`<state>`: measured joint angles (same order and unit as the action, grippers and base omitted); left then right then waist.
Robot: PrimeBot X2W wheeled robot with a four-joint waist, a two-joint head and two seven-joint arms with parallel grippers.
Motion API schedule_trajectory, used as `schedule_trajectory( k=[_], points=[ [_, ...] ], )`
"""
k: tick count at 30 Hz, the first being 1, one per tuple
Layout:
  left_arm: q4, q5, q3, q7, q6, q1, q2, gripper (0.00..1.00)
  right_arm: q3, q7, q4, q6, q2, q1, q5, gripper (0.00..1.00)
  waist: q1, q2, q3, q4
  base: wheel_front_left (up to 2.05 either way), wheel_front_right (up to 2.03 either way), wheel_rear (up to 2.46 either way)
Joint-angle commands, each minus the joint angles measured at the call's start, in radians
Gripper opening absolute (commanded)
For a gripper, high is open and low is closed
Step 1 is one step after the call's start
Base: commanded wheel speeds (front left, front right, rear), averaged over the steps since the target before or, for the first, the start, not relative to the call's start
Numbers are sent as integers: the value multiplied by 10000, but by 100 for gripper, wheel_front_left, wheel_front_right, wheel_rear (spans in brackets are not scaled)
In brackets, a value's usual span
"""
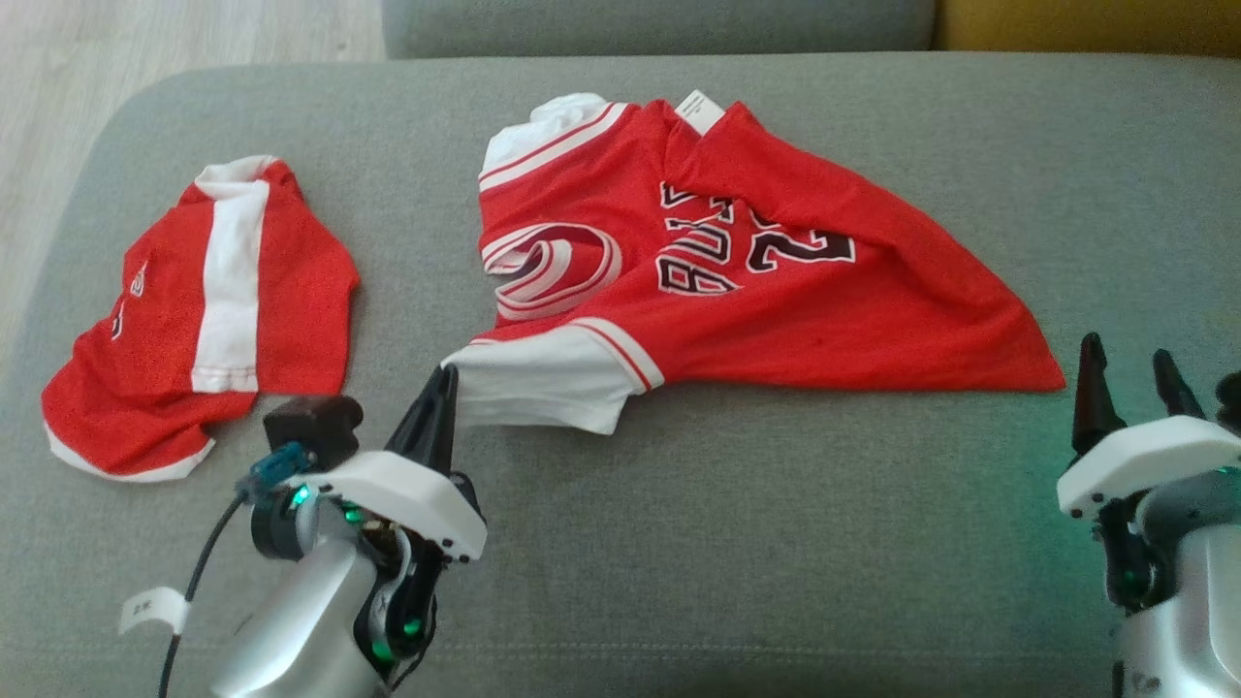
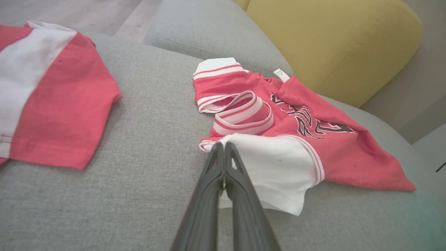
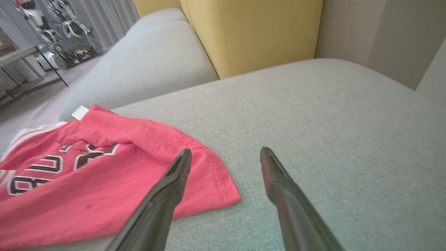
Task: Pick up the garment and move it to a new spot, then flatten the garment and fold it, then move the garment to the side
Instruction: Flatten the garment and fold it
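Note:
The garment [image 1: 776, 291] is a red jersey with white trim and dark lettering, lying crumpled in the middle of the grey sofa cushion [image 1: 776, 543]. Its white sleeve [image 1: 543, 383] points toward me. My left gripper [image 1: 448, 373] is shut on that sleeve's near left corner; in the left wrist view the closed fingers [image 2: 216, 181] pinch the white cloth [image 2: 275, 167]. My right gripper [image 1: 1129, 354] stands open just off the garment's red right corner [image 3: 216, 191]. In the right wrist view the right gripper [image 3: 225, 152] has nothing between its fingers.
A second red-and-white garment [image 1: 204, 310] lies at the cushion's left, near its rounded edge. A yellow back cushion [image 2: 331, 42] and a grey one [image 1: 659, 24] rise behind. Wooden floor [image 1: 58, 97] lies beyond the left edge. Bare grey fabric stretches in front and to the right.

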<state>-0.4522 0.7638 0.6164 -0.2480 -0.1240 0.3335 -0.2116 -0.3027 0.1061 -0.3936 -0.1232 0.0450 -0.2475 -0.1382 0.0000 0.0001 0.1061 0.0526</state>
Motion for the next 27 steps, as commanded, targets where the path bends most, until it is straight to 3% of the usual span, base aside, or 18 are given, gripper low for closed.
schedule_trajectory(
  k=[1,9,26,27],
  points=[
    [343,-86,-451,-107,-51,296,-279,0,203,37,218,-75,54,-434,113,100,0,-1,93,80,0,0,0],
    [1060,-243,-509,-119,-234,222,-312,0,-523,197,-1727,-75,53,-1354,1037,100,0,-1,461,278,0,0,0],
    [1448,-272,-468,-48,-366,327,-401,0,-240,-72,-4092,-75,53,-2437,533,100,0,-1,684,268,0,0,0],
    [1461,-275,-461,-29,-372,340,-414,0,-213,-50,-4207,-75,53,-2485,510,59,0,-1,675,263,0,0,0]
  ],
)
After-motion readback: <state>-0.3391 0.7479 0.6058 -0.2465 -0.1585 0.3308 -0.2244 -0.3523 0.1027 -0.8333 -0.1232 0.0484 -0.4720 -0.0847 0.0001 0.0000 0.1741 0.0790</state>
